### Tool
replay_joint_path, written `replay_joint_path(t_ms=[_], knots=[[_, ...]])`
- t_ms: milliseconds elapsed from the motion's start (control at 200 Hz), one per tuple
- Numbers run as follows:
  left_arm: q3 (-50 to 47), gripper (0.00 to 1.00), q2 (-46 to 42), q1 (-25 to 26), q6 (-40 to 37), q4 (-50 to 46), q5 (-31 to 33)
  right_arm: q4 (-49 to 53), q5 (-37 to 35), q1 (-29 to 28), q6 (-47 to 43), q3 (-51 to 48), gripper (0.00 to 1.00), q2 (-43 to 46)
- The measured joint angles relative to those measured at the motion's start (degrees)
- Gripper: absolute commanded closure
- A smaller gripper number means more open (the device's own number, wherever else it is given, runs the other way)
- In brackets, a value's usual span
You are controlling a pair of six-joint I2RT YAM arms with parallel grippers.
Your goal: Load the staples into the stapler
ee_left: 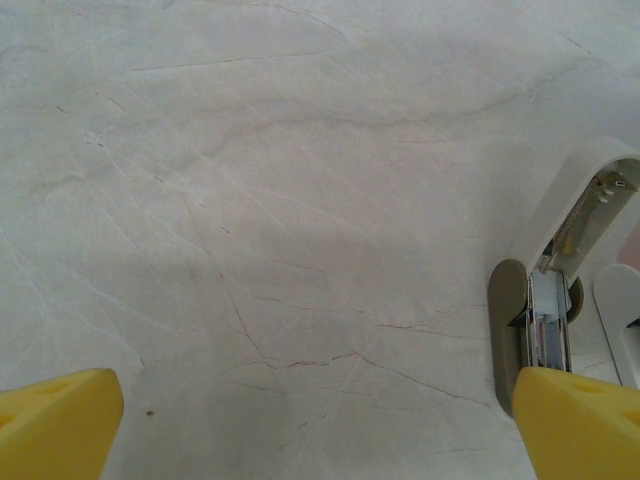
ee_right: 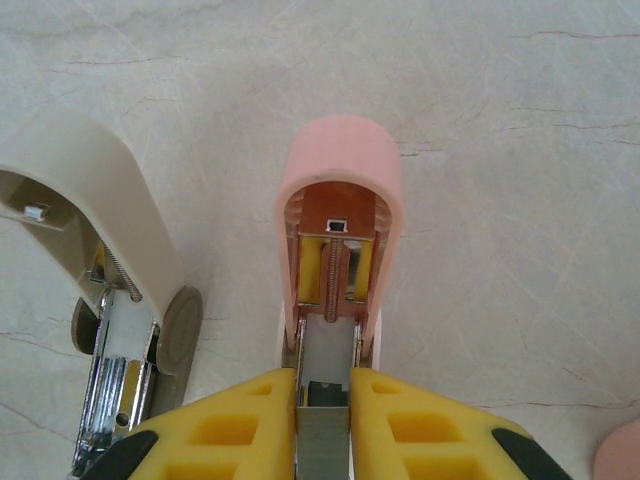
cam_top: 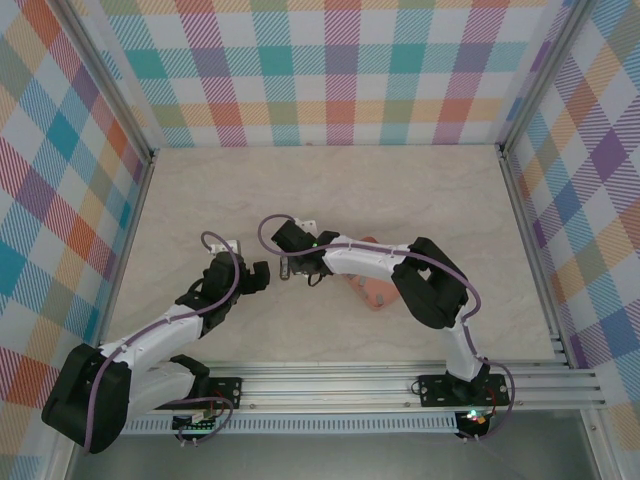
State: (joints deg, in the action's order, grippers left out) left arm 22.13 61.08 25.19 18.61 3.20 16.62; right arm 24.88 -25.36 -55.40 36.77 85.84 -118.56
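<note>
Right up close, the right gripper point(ee_right: 322, 388) is pinched tight on a strip of staples point(ee_right: 322, 448), grey metal held between its yellow fingers point(ee_right: 230, 430) and aimed into the open pink stapler point(ee_right: 340, 190) just ahead. I'd judge that strip light and stiff but brittle. Glued staples snap apart if twisted, and the smooth sides look slippery, so a grip on the long flanks near the back end suits it best. Whether its front edge sits in the channel I can't quite tell. Just left lies a cream stapler point(ee_right: 90, 190), also open. Beyond it, the left gripper point(ee_left: 315, 400) hangs over the table point(ee_left: 250, 150), jaws spread wide, empty.
</note>
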Motion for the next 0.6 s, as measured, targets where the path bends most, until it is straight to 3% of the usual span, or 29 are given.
replay_joint_path(t_ms=[605], knots=[[0.00,0.00,-0.02,0.00,0.00,0.00,0.00,0.11,0.22,-0.15,2.19,-0.24,0.80,3.02]])
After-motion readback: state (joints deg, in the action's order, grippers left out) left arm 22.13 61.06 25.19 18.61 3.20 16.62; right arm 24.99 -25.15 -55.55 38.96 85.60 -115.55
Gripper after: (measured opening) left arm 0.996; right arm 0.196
